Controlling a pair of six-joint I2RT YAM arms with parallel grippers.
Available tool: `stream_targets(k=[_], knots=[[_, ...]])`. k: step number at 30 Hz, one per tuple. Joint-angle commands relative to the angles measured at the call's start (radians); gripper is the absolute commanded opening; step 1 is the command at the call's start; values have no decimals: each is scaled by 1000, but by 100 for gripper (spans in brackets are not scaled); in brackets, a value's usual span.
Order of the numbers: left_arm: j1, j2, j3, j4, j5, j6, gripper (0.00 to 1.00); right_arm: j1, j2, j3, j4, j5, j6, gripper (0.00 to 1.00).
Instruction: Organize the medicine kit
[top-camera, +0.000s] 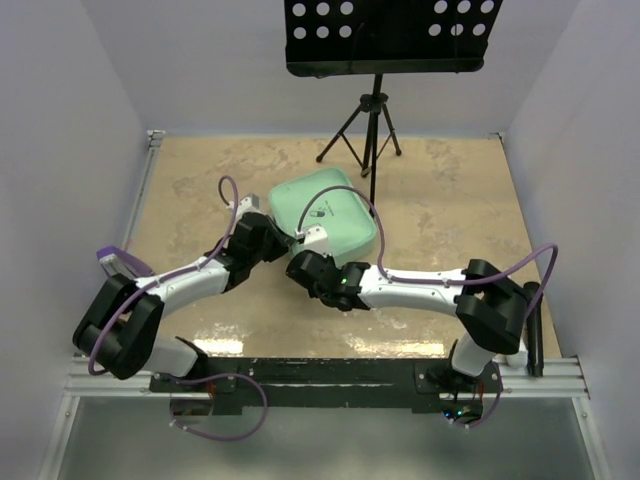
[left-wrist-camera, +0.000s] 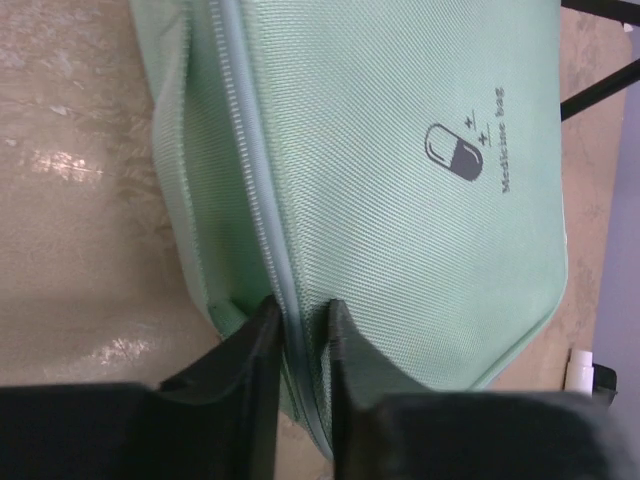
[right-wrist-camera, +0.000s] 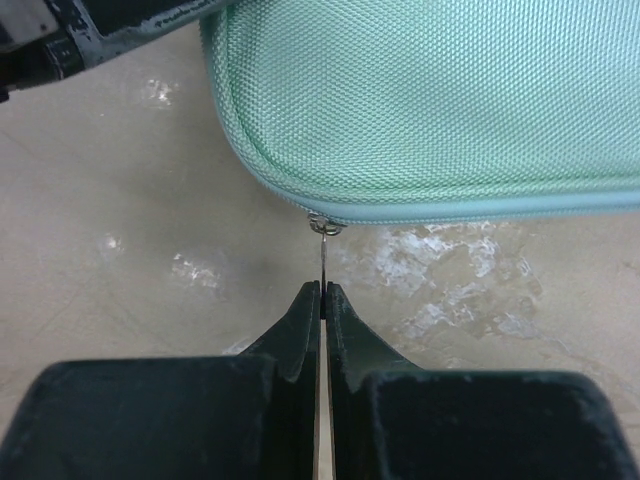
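The medicine kit (top-camera: 335, 215), a mint-green rounded-rectangular case of woven fabric w/ a zip round its edge, lies flat approx. mid-table, logo side up, skewed to the table edges. It sits on the mottled beige table (top-camera: 450, 200), just in front of the tripod legs of a black perforated music stand (top-camera: 385, 35) at the far side. Both arms reach in & meet at the kit's near-left corner.

Left gripper (left-wrist-camera: 300, 310): the black fingers are closed in on the kit's side seam, one either side of the pale zip (left-wrist-camera: 250, 150), pinching that ridge of fabric betw. them. The dark pill logo (left-wrist-camera: 455, 152) w/ the words "Medicine bag" shows on the top panel in the left wrist view.

Right gripper (right-wrist-camera: 322, 290): fingers pressed together, nipping the thin metal zip pull (right-wrist-camera: 325, 255) that hangs from the slider at the kit's rounded corner. The pull runs straight from slider to fingertips. The zip looks done up along the stretches visible in both wrist views; the rest can't be seen.

Over at the table's left edge, well apart from the kit, a purple holder (top-camera: 120, 262) pokes out behind the left arm's elbow.
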Motion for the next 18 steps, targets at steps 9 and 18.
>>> stream_targets(k=[9,18], knots=[[132,-7,-67,-26,-29,126,0,-209,-189,-193,5,-111,60,0],[134,-16,-50,-66,-47,158,0,-399,-313,-277,20,-121,117,0]])
